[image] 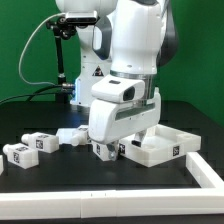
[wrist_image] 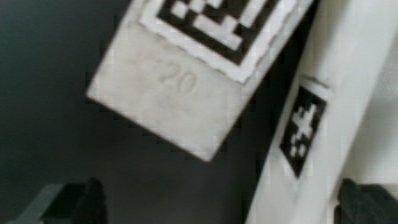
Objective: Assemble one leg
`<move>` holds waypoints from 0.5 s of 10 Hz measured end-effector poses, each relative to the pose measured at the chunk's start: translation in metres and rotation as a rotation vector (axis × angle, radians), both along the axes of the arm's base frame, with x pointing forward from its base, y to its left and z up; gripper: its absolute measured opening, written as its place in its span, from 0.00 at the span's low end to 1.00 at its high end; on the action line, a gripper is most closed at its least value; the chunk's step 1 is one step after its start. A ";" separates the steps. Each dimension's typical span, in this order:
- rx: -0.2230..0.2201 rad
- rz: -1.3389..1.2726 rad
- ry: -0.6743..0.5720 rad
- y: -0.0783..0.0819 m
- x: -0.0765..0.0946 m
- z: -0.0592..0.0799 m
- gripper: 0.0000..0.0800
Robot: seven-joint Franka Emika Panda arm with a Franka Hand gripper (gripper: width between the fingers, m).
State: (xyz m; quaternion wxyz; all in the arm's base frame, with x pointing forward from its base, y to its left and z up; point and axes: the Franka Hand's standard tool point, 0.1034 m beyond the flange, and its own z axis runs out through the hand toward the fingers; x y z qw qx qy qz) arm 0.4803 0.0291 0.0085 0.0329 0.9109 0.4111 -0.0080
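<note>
The step in hand looks like the approach to the first grasp; the robot's white arm is bent low over the black worktop [image: 60, 172], and the claw [wrist_image: 217, 198] hangs released, its two dark fingertips [wrist_image: 71, 202] spread wide at the edges of the wrist view with a long white tagged edge between them. The leg [wrist_image: 178, 85], a small white rectangular block with a black-and-white square tag at one end, lies flat on the worktop under the wrist camera, skewed to the line between the fingertips and ahead of them rather than in the gap. Just beside it runs that long white tagged edge [wrist_image: 311, 125]; whether this is another block or the rim of the larger part I cannot tell. In the exterior view a large flat white square piece with a raised rim [image: 168, 148] sits to the exterior view's right of the claw; a few more small white tagged blocks [image: 45, 142] lie loose toward that view's left. The next move, as I judge it, calls for clenching the fingertips where they are, on the white tagged edge.
</note>
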 end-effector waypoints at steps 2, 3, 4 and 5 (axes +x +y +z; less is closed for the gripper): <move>0.000 0.001 0.000 0.000 0.000 0.000 0.79; 0.000 0.001 0.000 0.000 0.000 0.000 0.58; 0.000 0.001 0.000 0.000 0.000 0.000 0.35; 0.000 0.001 0.000 0.000 0.000 0.000 0.19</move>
